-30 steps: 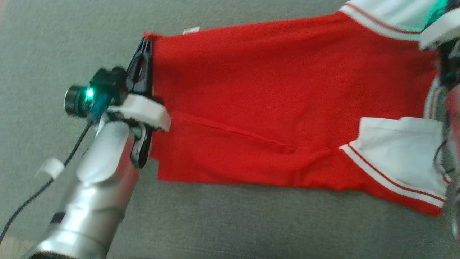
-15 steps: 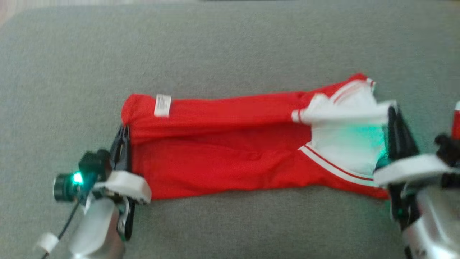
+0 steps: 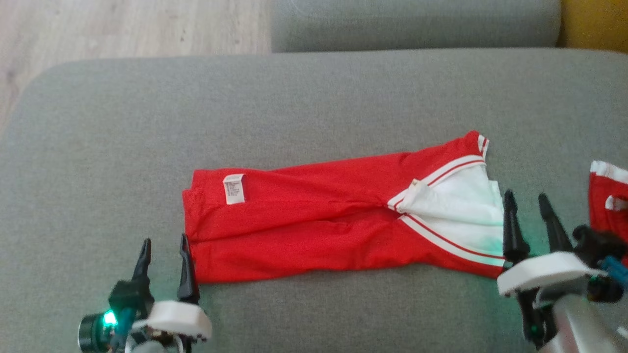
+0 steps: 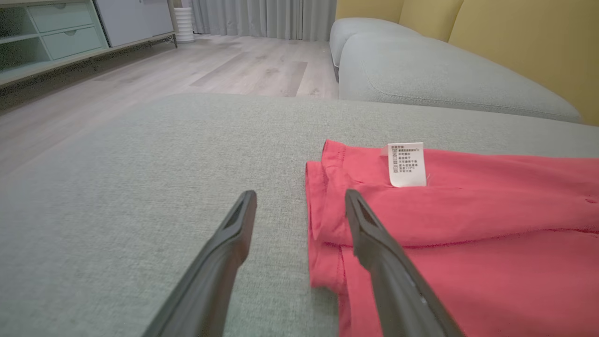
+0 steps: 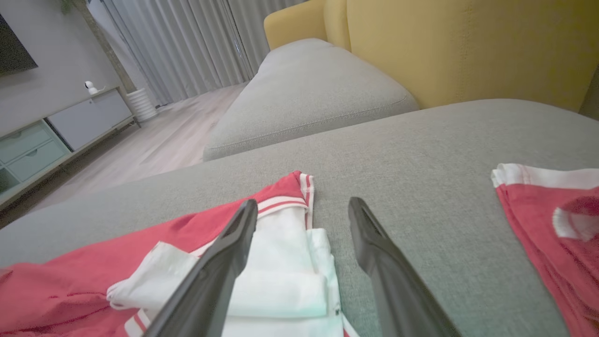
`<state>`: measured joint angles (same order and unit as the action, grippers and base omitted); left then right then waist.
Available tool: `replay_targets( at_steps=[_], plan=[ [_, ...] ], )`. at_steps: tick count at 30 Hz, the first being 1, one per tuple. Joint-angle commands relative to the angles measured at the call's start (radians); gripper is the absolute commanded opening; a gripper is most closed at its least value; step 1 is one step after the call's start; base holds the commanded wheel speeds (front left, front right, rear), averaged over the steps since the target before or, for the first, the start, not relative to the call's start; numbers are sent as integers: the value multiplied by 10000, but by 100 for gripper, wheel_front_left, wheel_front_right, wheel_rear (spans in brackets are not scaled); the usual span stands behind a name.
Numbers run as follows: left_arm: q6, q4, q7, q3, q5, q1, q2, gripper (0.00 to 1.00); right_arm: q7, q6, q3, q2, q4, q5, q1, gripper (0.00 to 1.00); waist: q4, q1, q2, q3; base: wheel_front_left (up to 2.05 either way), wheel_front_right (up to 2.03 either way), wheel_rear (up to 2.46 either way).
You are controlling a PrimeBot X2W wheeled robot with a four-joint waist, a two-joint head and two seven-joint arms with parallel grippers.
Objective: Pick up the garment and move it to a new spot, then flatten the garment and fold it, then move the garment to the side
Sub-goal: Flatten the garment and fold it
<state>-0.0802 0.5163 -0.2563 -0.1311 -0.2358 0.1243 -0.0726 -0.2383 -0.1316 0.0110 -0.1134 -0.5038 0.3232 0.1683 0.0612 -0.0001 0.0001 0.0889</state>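
The garment [image 3: 319, 235], red with white panels and striped trim, lies folded lengthwise on the grey sofa cushion [image 3: 147, 122]. A white care tag [image 3: 234, 188] shows near its left end. My left gripper [image 3: 165, 240] stands open just off that left edge, one finger over the cloth's edge in the left wrist view, where the garment [image 4: 468, 224] lies right of the gripper [image 4: 300, 193]. At the white right end my right gripper [image 3: 526, 196] is open too, holding nothing. The right wrist view has the garment [image 5: 70, 290] under and left of the gripper [image 5: 303, 201].
Another red and white piece of clothing [image 3: 608, 206] lies at the cushion's right edge, close to my right arm. Behind are a second grey seat cushion [image 3: 417, 24], a yellow backrest [image 5: 468, 47], wood floor [image 3: 122, 29] and a low cabinet [image 4: 47, 32].
Both grippers were shut on the garment's ends and now stand open, off it. The garment has come down folded onto the cushion. The head camera has also shifted, showing more of the sofa.
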Motion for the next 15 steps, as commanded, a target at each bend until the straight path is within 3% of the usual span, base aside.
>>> replay_targets(
  at_steps=[1, 15],
  plan=[
    [-47, -431, -55, 370, 153, 89, -56, 100, -151, 9, -132, 5, 206, -237, -36, 100, 118, 1, -1, -251, 0, 0, 0],
    [555, -1482, -55, 289, 983, -1237, 200, 100, -232, 9, 448, 567, -232, -1450, -802, 100, 298, 1, -1, -998, 0, 0, 0]
  ],
)
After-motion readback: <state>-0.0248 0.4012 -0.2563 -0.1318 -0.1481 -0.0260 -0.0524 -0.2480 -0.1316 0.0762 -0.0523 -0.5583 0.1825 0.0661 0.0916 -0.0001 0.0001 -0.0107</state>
